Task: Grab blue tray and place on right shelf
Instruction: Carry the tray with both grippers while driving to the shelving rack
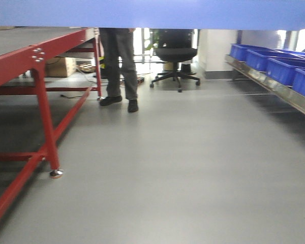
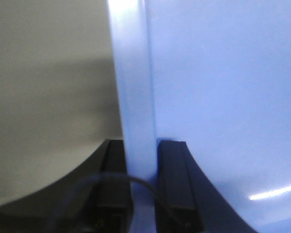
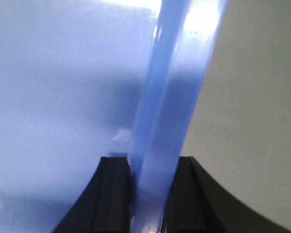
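**Item:** blue tray (image 1: 152, 12).
**Location:** carried in the air, off any surface. It spans the top of the front view, with its long axis running 9 to 3 o'clock.
**Left tool** (image 2: 141, 145): clamped on the tray's flared rim at the 9 o'clock end.
**Right tool** (image 3: 148, 162): clamped likewise on the rim at the 3 o'clock end.
**Right shelf** (image 1: 274, 87): steel rail at 2 o'clock from the tray and well apart from it, loaded with dark-blue bins (image 1: 282, 68).
**Judgement:** the carry must swing toward 3 o'clock, and the right arm is nearer the shelf.
**Also present:** red-framed surface (image 1: 35, 56) at 9 o'clock.
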Robot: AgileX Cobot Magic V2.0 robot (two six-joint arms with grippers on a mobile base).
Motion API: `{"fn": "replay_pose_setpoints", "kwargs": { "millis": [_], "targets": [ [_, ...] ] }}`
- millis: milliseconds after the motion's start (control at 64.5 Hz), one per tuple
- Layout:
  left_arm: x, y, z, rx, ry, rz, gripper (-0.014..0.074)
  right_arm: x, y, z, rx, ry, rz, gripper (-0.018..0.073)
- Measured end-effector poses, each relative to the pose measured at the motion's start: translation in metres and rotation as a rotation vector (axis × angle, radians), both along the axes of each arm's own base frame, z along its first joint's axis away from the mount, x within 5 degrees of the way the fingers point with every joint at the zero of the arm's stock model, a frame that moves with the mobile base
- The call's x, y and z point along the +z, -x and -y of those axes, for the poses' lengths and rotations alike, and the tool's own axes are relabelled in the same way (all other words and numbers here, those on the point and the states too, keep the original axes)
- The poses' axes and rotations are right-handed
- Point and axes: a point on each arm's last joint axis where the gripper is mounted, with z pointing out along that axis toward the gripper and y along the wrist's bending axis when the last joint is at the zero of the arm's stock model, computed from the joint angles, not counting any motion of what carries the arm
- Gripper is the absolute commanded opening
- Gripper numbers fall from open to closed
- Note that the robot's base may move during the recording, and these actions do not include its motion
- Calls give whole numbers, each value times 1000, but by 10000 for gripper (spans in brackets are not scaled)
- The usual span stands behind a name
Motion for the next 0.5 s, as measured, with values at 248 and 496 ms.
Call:
{"fn": "replay_pose_setpoints", "kwargs": {
  "millis": [248, 496],
  "targets": [
    [0, 0, 0, 0, 0, 0, -48, 0, 0, 0, 0, -1, 1, 58],
    [0, 0, 0, 0, 0, 0, -48, 0, 0, 0, 0, -1, 1, 58]
  ]
}}
